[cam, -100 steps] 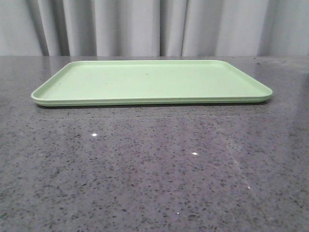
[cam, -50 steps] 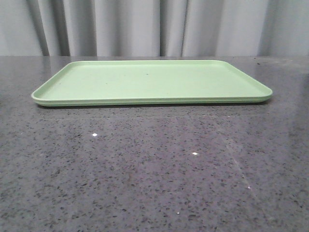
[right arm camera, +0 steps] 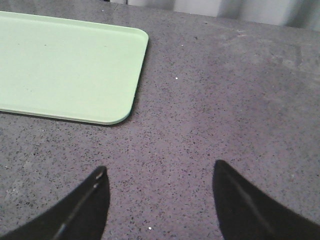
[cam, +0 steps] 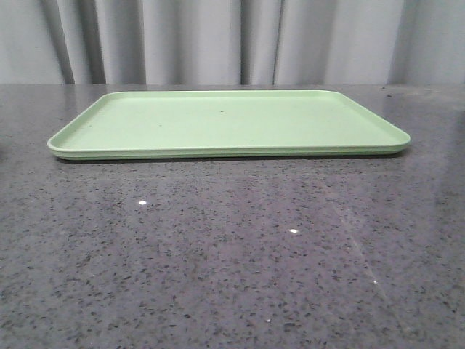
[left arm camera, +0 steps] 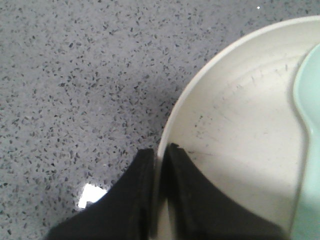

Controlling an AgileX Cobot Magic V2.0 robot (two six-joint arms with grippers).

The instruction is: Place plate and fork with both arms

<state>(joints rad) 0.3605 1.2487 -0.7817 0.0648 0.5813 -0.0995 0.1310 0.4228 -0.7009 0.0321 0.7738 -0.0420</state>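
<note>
In the left wrist view the cream-white plate (left arm camera: 240, 115) fills one side of the picture. My left gripper (left arm camera: 160, 150) is shut on its rim, one black finger inside the plate and one outside. A pale blue-green fork (left arm camera: 309, 150) lies in the plate. My right gripper (right arm camera: 160, 172) hangs open over bare grey countertop, with nothing between its fingers. The fork is partly out of view. Neither gripper nor the plate shows in the front view.
A flat light-green tray (cam: 229, 122) lies on the speckled grey countertop (cam: 232, 262) toward the back, with nothing on it. Two rounded corners of the tray (right arm camera: 65, 65) show in the right wrist view, apart from the fingers. Grey curtains (cam: 232, 40) hang behind.
</note>
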